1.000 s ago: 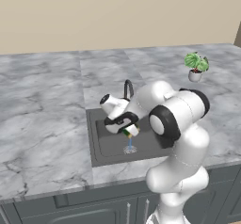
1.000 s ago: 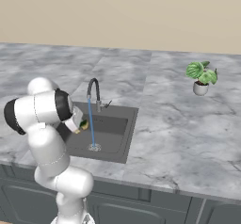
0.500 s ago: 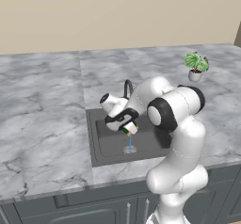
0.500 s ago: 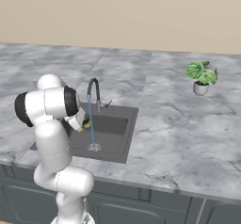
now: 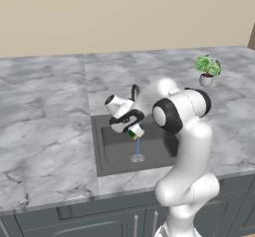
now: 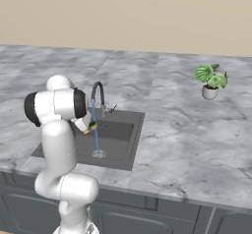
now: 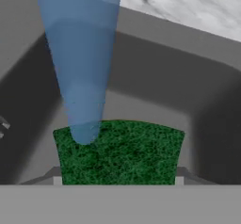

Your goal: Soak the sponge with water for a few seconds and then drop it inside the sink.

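Observation:
My gripper (image 5: 132, 130) hangs over the dark grey sink (image 5: 114, 156), shut on the sponge (image 5: 135, 132). The sponge's dark green top (image 7: 117, 152) lies between my two fingertips (image 7: 57, 180), and its far left corner sits under the water (image 7: 80, 68). That light-blue water (image 6: 95, 135) falls from the curved faucet (image 6: 97, 93) straight down to the drain in the sink (image 6: 120, 152). From the right base view, the sponge (image 6: 91, 126) touches the stream about halfway down. The gripper (image 7: 117, 180) points down into the basin.
Grey marble counter (image 5: 45, 106) surrounds the sink on all sides. A small potted plant (image 5: 207, 69) stands at the back right, well away from the basin. My arm's white elbow (image 5: 179, 111) looms just right of the sink.
The arm's upper links have swung up and closer over the basin. The held sponge has shifted slightly into the stream, and the grip on it is unchanged.

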{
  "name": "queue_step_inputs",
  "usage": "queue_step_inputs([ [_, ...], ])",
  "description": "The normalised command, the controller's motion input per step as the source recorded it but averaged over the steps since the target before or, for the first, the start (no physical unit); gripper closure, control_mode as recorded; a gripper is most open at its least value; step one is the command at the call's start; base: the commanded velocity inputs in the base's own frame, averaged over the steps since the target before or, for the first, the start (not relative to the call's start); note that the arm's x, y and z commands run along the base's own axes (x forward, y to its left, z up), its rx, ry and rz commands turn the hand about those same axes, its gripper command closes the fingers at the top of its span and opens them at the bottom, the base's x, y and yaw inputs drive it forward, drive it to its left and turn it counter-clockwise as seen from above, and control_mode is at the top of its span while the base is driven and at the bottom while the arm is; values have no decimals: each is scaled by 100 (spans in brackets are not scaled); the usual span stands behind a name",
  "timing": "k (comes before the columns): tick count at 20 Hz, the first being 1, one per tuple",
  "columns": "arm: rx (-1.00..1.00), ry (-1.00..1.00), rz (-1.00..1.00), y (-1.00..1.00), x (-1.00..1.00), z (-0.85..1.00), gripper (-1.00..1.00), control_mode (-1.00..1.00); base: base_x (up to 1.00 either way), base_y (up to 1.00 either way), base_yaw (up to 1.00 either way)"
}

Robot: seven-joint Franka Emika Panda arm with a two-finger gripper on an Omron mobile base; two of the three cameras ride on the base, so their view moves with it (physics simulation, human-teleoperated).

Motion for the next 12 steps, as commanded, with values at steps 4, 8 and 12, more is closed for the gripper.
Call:
queue_step_inputs([
  [4,0,4,0,0,30,-12,100,-100,0,0,0],
  [8,0,2,0,0,16,-9,100,-100,0,0,0],
  [12,0,0,0,-3,9,-8,100,-100,0,0,0],
])
